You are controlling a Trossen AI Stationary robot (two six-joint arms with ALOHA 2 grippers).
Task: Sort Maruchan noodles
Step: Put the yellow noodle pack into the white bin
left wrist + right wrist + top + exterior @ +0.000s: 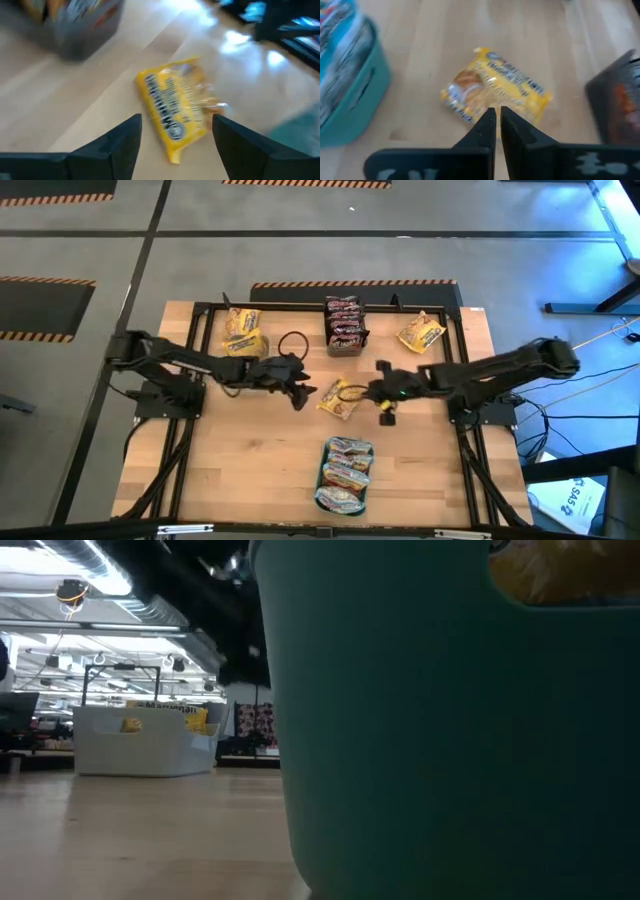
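- A teal tray [420,740] stood closest to the low camera, filling most of that view; from above it sat at the middle of the table's near edge, packed with pale red-and-yellow noodle packets [345,472].
- A yellow packet [338,398] lay flat on the bare wood near the table's centre, between the two arms and touching neither tool.
- The left tool [300,394] hovered just beside that packet on its left, fingers [122,142] spread apart and released, the packet showing in the gap between them in the left wrist view [175,112].
- The right tool [384,405] hung just to the packet's right, its fingers [487,127] clenched together on nothing, their tips pointing at the packet [495,92].
- A dark tub [343,325] at the middle of the far edge held dark brown-red packets.
- A clear tub [243,332] near the far left corner held yellow packets.
- One more yellow packet [421,333] lay loose near the far right corner, well apart from both tools.
- The table [260,470] was pale wood inside a black frame.
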